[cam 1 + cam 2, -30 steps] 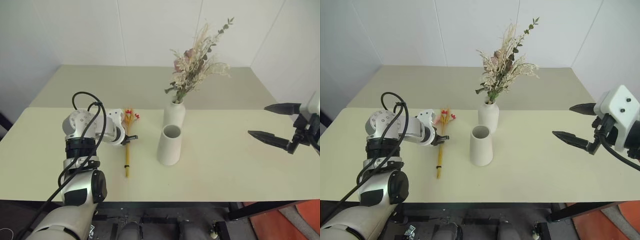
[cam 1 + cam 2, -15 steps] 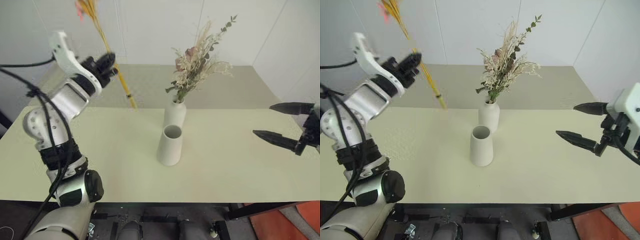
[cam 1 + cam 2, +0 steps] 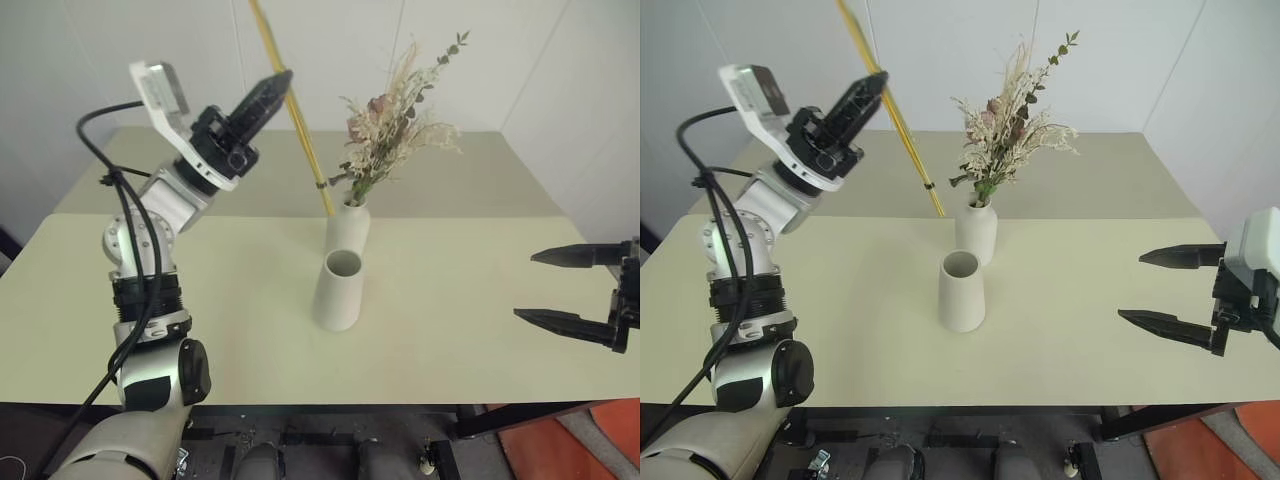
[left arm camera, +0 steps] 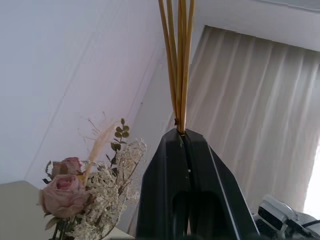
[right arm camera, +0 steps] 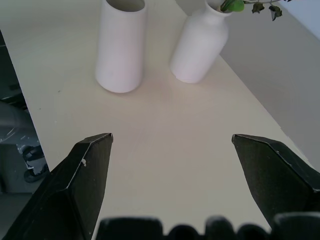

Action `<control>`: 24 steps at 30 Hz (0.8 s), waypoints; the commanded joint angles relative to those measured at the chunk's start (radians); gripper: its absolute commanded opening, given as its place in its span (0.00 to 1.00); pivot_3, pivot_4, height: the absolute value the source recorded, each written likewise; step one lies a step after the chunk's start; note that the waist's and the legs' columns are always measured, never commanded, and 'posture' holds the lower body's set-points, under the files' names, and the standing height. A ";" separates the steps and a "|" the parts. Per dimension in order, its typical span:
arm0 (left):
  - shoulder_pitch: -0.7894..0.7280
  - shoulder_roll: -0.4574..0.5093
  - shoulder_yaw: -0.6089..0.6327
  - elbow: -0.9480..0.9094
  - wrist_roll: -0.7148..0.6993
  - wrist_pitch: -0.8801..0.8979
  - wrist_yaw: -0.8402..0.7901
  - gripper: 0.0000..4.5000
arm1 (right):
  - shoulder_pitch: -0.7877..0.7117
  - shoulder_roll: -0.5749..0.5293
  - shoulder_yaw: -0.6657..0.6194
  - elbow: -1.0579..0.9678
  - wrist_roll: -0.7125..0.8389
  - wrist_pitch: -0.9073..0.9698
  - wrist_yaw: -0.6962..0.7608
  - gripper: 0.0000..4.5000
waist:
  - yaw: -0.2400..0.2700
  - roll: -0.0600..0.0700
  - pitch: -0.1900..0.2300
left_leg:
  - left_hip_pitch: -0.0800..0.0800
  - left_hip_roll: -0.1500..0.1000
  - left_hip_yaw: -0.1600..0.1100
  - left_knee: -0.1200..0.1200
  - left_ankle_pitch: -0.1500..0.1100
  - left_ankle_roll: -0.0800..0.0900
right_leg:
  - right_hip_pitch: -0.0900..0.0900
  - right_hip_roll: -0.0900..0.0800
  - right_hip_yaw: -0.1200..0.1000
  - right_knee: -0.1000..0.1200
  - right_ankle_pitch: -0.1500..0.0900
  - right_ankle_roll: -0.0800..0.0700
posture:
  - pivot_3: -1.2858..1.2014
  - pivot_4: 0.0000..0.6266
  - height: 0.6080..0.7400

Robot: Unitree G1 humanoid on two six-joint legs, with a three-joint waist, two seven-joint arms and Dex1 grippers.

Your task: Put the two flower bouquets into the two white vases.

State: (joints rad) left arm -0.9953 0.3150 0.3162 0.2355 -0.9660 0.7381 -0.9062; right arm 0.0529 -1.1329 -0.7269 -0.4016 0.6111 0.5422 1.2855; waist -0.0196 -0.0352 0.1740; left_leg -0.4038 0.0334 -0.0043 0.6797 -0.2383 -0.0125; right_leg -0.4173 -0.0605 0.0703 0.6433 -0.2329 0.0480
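The left gripper [image 3: 281,78] is clamped on the yellow stalks [image 3: 300,125], raised left of the bottle vase [image 3: 348,226] holding the bushy bunch [image 3: 395,125]. The cylinder vase [image 3: 338,290] stands empty. The right gripper [image 3: 560,287] is spread apart.

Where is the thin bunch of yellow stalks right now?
The slim bunch of yellow stalks is up in the air, held by the left gripper, left of the bushy bouquet and above the table.

Matte white tapered vase [image 3: 338,291] standing on the pale table [image 3: 450,330], narrow-necked white bottle vase [image 3: 349,227] just behind it holding the bushy dried bouquet [image 3: 398,125], slim yellow-stalked bunch [image 3: 297,110] hanging above to their left.
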 commanded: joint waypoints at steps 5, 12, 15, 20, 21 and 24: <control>-0.024 0.011 -0.114 0.032 0.090 -0.085 -0.205 0.01 | 0.020 0.001 -0.089 -0.032 0.004 -0.001 -0.002 1.00 | 0.002 0.000 0.000 | 0.000 0.000 0.000 0.000 0.000 0.000 | 0.000 0.000 0.000 0.000 0.000 0.000 | 0.52 0.24 1.00; 0.013 0.015 -0.170 0.041 0.170 -0.154 -0.287 0.01 | 0.038 -0.001 -0.111 -0.048 0.008 0.012 -0.013 1.00 | 0.003 0.000 0.000 | 0.000 0.000 0.000 0.000 0.000 0.000 | -0.001 0.000 0.000 0.000 0.000 0.000 | 0.52 0.24 1.00; 0.028 0.007 -0.186 0.058 0.196 -0.179 -0.315 0.01 | 0.037 0.001 -0.110 -0.049 0.011 0.014 -0.019 1.00 | 0.004 0.000 0.000 | 0.000 0.000 0.000 0.000 0.000 0.000 | -0.001 0.000 0.000 0.000 0.000 0.000 | 0.52 0.24 1.00; 0.044 -0.003 -0.213 0.088 0.237 -0.219 -0.364 0.01 | 0.028 -0.004 -0.097 -0.045 0.012 0.012 -0.028 1.00 | 0.005 0.000 0.000 | -0.001 0.000 0.000 0.000 0.000 0.000 | -0.001 0.000 0.000 0.000 0.000 0.000 | 0.52 0.24 1.00; 0.047 -0.007 -0.217 0.093 0.244 -0.231 -0.371 0.01 | 0.027 -0.004 -0.096 -0.045 0.012 0.011 -0.028 1.00 | 0.005 0.000 0.000 | -0.001 0.000 0.000 0.000 0.000 0.000 | -0.001 0.000 0.000 0.000 0.000 0.000 | 0.52 0.24 1.00; 0.052 -0.023 -0.217 0.102 0.249 -0.256 -0.389 0.10 | 0.027 -0.004 -0.094 -0.044 0.011 0.011 -0.030 1.00 | 0.006 0.000 0.000 | -0.001 0.000 0.000 0.000 0.000 0.000 | -0.001 0.000 0.000 0.000 0.000 0.000 | 0.52 0.24 1.00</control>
State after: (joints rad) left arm -0.9326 0.2954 0.0970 0.3482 -0.7130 0.5103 -1.2786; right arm 0.0920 -1.1301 -0.7973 -0.4365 0.6121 0.5530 1.2624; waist -0.0140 -0.0352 0.1741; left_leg -0.4046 0.0336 -0.0044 0.6798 -0.2384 -0.0122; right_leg -0.4179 -0.0604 0.0703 0.6430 -0.2330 0.0482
